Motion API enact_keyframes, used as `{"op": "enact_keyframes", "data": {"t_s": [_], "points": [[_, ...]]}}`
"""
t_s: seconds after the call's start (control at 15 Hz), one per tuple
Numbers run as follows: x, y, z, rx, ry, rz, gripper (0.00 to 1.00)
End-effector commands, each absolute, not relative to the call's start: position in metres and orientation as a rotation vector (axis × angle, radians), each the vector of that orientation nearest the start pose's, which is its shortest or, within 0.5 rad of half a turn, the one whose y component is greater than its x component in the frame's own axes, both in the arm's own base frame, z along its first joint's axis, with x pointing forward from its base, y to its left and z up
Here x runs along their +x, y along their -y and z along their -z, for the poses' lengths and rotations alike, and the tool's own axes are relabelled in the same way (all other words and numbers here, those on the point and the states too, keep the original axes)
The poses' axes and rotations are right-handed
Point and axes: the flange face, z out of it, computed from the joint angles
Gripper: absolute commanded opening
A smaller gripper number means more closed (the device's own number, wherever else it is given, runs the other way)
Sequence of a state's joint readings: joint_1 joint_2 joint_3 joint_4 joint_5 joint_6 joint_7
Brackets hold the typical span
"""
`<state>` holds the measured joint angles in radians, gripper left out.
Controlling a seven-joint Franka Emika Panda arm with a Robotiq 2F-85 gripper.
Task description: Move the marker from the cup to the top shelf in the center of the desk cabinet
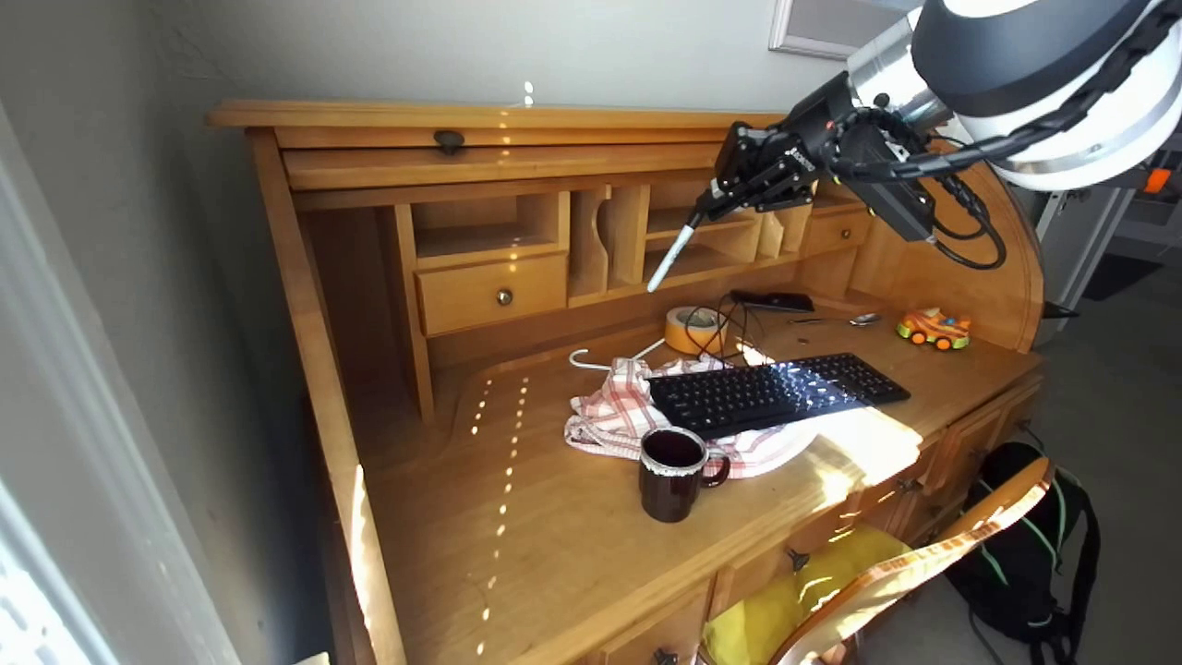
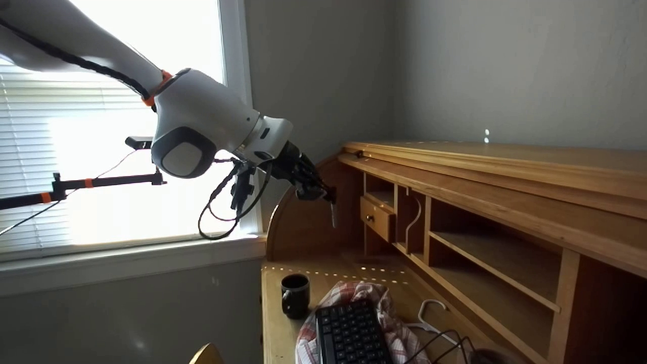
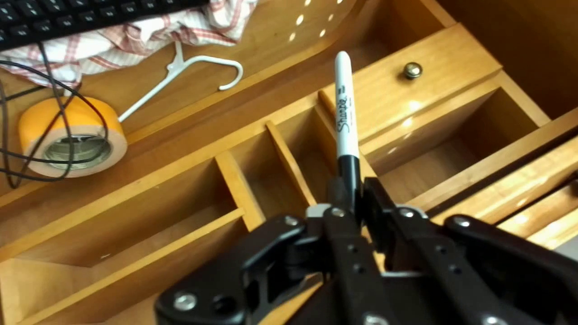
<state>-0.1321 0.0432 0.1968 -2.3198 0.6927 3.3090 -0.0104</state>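
Wrist view: fingers [image 3: 378, 198] set close together at the lower middle of the frame, pinching the marker [image 3: 346, 99] by its black end.
Marker: white, lettered "Sharpie", its pale end toward the top of the wrist frame; in both exterior views it is in the air, clear of the cup [image 1: 667, 489].
Cup: dark, upright on the tabletop [image 1: 434, 517], lower middle of the frame in both exterior views.
Desk cabinet [image 1: 631, 231]: honey-coloured wood; the marker overlaps its middle part in an exterior view.
Top shelf [image 2: 505, 255]: upper of two wide slots, right side of the frame in an exterior view.
Drawer [image 3: 429, 90]: knobbed, upper right of the wrist frame, partly behind the marker.
Keyboard [image 1: 780, 390]: black, lying on the checked cloth [image 1: 609, 416], right of the frame's middle in an exterior view.
Tape roll [image 3: 40, 119]: orange, left side of the wrist frame, the white hanger [image 3: 176, 67] just to its right.
Toy car [image 1: 934, 327]: orange, on the tabletop, right side of the frame in an exterior view.
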Motion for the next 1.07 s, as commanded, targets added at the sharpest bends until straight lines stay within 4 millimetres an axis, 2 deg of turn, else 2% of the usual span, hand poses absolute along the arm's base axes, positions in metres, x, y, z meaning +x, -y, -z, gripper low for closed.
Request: {"op": "enact_keyframes", "data": {"t_s": [0.0,0.2,0.47,0.73,0.87,1.0], "points": [[0.526,0.031,-0.416,-2.491,-0.924,1.042,0.04],[0.525,0.039,-0.435,-2.445,-0.963,0.969,0.04],[0.527,0.067,-0.453,-2.28,-1.179,1.047,0.04],[0.524,0.099,-0.442,-2.096,-1.404,1.201,0.04],[0.527,0.106,-0.443,-1.991,-1.469,1.315,0.04],[0.532,0.117,-0.435,-1.918,-1.523,1.412,0.04]]}}
